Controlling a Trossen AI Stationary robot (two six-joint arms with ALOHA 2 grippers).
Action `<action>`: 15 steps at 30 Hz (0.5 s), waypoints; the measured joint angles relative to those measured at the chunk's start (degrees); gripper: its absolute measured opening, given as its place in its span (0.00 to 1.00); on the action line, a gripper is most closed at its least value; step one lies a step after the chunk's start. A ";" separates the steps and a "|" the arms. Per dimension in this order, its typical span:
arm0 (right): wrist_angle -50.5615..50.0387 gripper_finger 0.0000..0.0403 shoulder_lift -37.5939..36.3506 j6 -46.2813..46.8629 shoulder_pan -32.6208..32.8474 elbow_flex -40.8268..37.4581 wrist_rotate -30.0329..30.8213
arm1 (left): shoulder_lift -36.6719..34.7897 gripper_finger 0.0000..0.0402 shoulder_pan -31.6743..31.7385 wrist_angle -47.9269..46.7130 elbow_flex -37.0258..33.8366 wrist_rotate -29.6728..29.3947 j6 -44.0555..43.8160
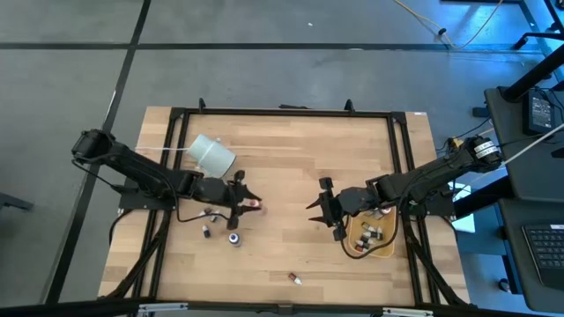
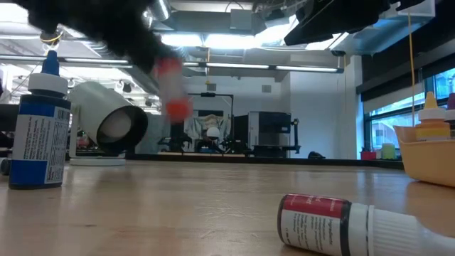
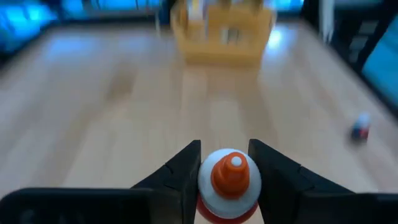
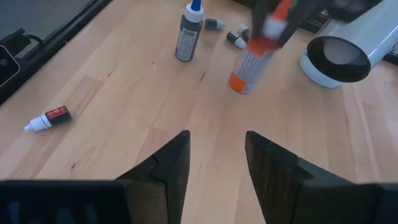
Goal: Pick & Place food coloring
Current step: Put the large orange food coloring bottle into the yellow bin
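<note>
Above the wooden surface point(image 1: 282, 176), the left gripper point(image 1: 249, 201) sits at about nine o'clock from the centre, clamped on an orange-capped food coloring bottle point(image 3: 228, 183); the bottle is held tilted in the air between the two fingers point(image 3: 177, 177), cap up. From the right wrist view that same bottle appears lifted and tilted above the wood. Near it, toward seven o'clock, a blue bottle point(image 1: 234, 237) stands upright with three small dark bottles point(image 1: 206, 231) lying just beside it. A red-labelled bottle point(image 1: 295, 278) lies on its side at six o'clock, well apart. A white lamp stands with its shade tilted at ten o'clock. The right gripper point(image 1: 319, 210) hovers at three o'clock, its fingers parted and empty, just beside the tan tray point(image 1: 384, 250) holding more bottles.
</note>
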 joint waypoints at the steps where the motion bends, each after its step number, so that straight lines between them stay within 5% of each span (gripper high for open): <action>1: 0.00 0.39 0.00 0.00 -0.01 0.00 0.00 | 0.00 0.29 0.04 1.47 0.99 -0.47 0.69; 8: -0.21 0.39 -1.51 1.87 -0.02 0.02 0.59 | 2.62 0.29 2.47 2.09 8.59 -7.12 2.85; 15: -2.51 0.39 -5.44 4.20 0.19 0.07 0.59 | 16.13 0.29 7.59 1.98 18.04 -2.40 6.06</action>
